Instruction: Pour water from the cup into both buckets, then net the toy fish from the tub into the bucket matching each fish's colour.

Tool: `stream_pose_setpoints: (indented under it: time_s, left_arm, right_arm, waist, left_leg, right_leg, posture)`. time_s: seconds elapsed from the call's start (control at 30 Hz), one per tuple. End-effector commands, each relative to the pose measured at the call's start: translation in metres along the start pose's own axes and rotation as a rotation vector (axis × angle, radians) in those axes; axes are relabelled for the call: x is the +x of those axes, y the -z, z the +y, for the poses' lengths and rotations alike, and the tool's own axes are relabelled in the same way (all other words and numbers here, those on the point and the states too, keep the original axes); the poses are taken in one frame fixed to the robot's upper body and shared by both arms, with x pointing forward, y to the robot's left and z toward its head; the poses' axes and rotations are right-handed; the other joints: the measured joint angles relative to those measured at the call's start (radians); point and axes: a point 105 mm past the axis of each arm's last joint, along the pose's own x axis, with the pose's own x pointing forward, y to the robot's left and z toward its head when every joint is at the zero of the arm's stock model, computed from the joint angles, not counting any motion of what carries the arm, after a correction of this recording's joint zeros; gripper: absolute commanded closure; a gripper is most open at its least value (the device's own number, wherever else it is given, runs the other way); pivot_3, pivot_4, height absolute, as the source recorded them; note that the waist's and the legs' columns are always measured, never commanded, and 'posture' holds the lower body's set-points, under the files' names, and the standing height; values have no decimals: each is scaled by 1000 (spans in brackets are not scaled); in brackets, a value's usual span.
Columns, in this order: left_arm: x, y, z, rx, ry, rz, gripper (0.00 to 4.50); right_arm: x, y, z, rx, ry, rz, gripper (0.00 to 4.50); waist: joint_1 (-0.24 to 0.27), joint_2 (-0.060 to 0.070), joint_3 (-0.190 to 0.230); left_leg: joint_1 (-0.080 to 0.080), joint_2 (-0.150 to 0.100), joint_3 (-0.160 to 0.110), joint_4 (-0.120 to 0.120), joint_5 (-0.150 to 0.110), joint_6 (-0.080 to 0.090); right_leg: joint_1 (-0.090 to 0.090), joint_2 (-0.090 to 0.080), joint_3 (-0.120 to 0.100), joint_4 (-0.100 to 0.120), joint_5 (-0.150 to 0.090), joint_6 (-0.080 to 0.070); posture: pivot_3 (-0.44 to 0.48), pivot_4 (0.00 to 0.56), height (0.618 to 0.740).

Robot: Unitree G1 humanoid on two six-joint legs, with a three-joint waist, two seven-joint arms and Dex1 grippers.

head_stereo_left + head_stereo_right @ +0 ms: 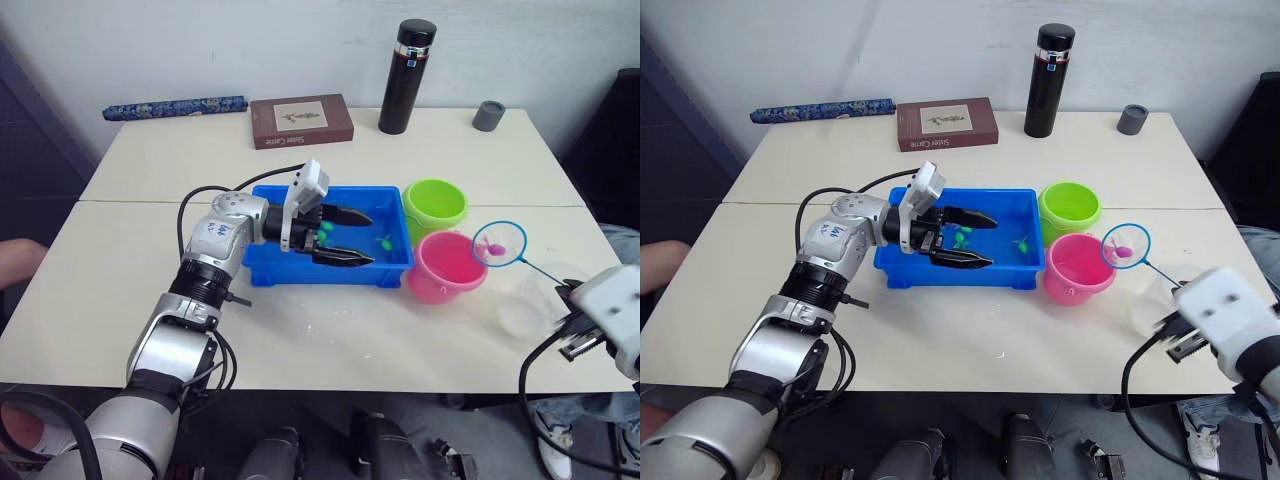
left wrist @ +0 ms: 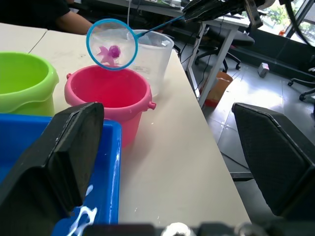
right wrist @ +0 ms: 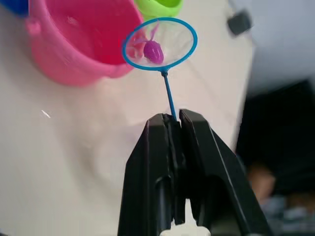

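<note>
Here right gripper (image 3: 172, 120) clamps net (image 3: 160, 43), pink fish (image 3: 152, 51) inside, over pink bucket (image 1: 445, 268); left gripper (image 1: 345, 238) apart above tub (image 1: 262, 262).

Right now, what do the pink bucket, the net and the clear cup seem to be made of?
Pink bucket: moulded plastic, smooth and slightly glossy, going by its even colour and rolled rim.
Net: thin blue rim, probably plastic, around fine see-through mesh that shows the pink fish inside; the right gripper pinches its stick.
Clear cup: translucent, faintly cloudy plastic, likely.

Glossy plastic tub (image 1: 270, 262) and buckets (image 1: 447, 268); matt, smooth tabletop (image 1: 150, 280).
</note>
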Motion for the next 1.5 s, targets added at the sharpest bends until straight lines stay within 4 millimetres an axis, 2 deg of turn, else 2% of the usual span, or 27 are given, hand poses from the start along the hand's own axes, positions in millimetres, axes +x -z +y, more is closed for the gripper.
stream_pose_setpoints:
  time_s: [0.03, 0.13, 0.2, 0.3, 0.47, 0.57, 0.6, 0.63, 0.7, 0.77, 0.83, 0.97, 1.17, 1.3, 1.4, 1.5]
  left_arm:
    - [-2, -11, 2, 51, -10, -8, 18]
    - [-5, -11, 4, 55, -29, -6, 18]
    - [-6, -11, 5, 57, -39, -7, 18]
    - [-8, -11, 7, 57, -54, -5, 18]
    - [-10, -10, 8, 59, -66, -1, 18]
    - [-9, -9, 8, 62, -63, 8, 18]
    - [-9, -7, 7, 66, -60, 19, 18]
    - [-10, -5, 7, 74, -55, 35, 18]
    - [-10, -2, 6, 83, -52, 49, 18]
    - [-11, -2, 8, 86, -58, 47, 18]
    - [-12, -4, 9, 89, -65, 44, 18]
    - [-14, -4, 10, 93, -71, 53, 18]
    - [-34, 7, 18, 79, -163, 100, 18]
    - [-54, 17, 25, 46, -250, 133, 18]
    - [-76, 26, 29, 3, -347, 159, 18]
    - [-92, 29, 24, -21, -394, 160, 18]
  right_arm:
    - [1, -17, -1, -316, 63, -109, 4500]
    - [3, -11, -6, -521, 82, -106, 4500]
    - [4, -4, -11, -584, 89, -90, 4500]
    - [5, -1, -7, -626, 54, -108, 4500]
    - [8, -7, 4, -672, 0, -182, 4500]
    - [8, 1, -17, -664, 116, -126, 4500]
    - [9, 5, -18, -664, 103, -116, 4500]
    - [11, 5, 3, -662, -17, -156, 4500]
    - [10, 7, 30, -663, -168, -204, 4500]
    - [12, 11, 17, -683, -80, -169, 4500]
    - [12, 11, -6, -672, 45, -129, 4500]
    - [12, 8, -17, -553, 126, -128, 4500]
    - [18, -26, -37, -320, 164, -261, 4500]
    - [31, -50, -40, 34, 123, -384, 4500]
    - [54, -73, -22, 385, -51, -454, 4500]
    - [68, -86, -1, 579, -235, -447, 4500]
  waist:
    - [1, 0, 0]
    - [1, 0, 0]
    - [4, 0, 0]
    - [3, 0, 0]
    - [0, 0, 0]
    - [1, 0, 0]
    - [1, 0, 0]
    - [1, 0, 0]
    - [2, 0, 0]
    - [1, 0, 0]
    - [0, 0, 0]
    - [-1, 0, 0]
    - [-3, 0, 0]
    - [-3, 0, 0]
    - [-8, 0, 0]
    - [-4, 0, 0]
  left_leg:
    - [0, 0, 0, 0, 0, 0]
    - [0, -1, 0, 1, 0, 0]
    - [0, -1, 0, 1, 1, 1]
    - [0, -1, -1, 1, 1, 1]
    - [0, -1, -1, 1, 1, 1]
    - [0, -1, -1, 1, 1, 1]
    - [0, -1, -1, 1, 1, 1]
    - [0, -1, -1, 1, 1, 1]
    - [0, -1, -1, 1, 1, 1]
    - [0, -1, -1, 0, 1, 1]
    - [1, -1, -1, 0, 1, 1]
    - [1, -1, -1, 1, 1, 2]
    - [1, -1, -1, 1, 2, 1]
    - [1, 0, -1, 1, 2, 1]
    - [1, 1, -1, 2, 2, 0]
    - [-1, 1, -2, 2, 2, 0]
  right_leg:
    - [0, 0, 0, -1, 0, 0]
    - [0, -1, 0, -1, 0, 0]
    - [1, -1, 0, -1, 0, 0]
    - [1, -1, 0, -2, 0, 0]
    - [1, 0, 0, -1, 0, 0]
    - [1, 0, 0, -1, 0, 0]
    - [1, -1, 0, -1, 0, 0]
    - [1, -1, 0, -1, 0, 0]
    - [2, 0, 0, -2, 0, 0]
    - [2, 0, 0, -2, 0, 0]
    - [1, -1, 1, -1, 0, 0]
    - [2, 0, 1, -1, 0, 1]
    - [2, -1, 1, 0, 0, 0]
    - [1, 0, 1, 1, 0, 0]
    - [1, -1, 0, 1, 1, -1]
    - [0, -1, -1, 3, 1, -2]
  posture:
    - [0, 150, 740]
    - [0, 150, 740]
    - [0, 150, 740]
    - [0, 150, 740]
    - [0, 150, 740]
    - [0, 150, 740]
    - [0, 150, 740]
    - [0, 150, 740]
    - [0, 150, 740]
    - [0, 150, 740]
    - [0, 150, 740]
    - [0, 150, 740]
    - [0, 150, 740]
    - [0, 150, 740]
    - [0, 150, 740]
    - [0, 150, 740]
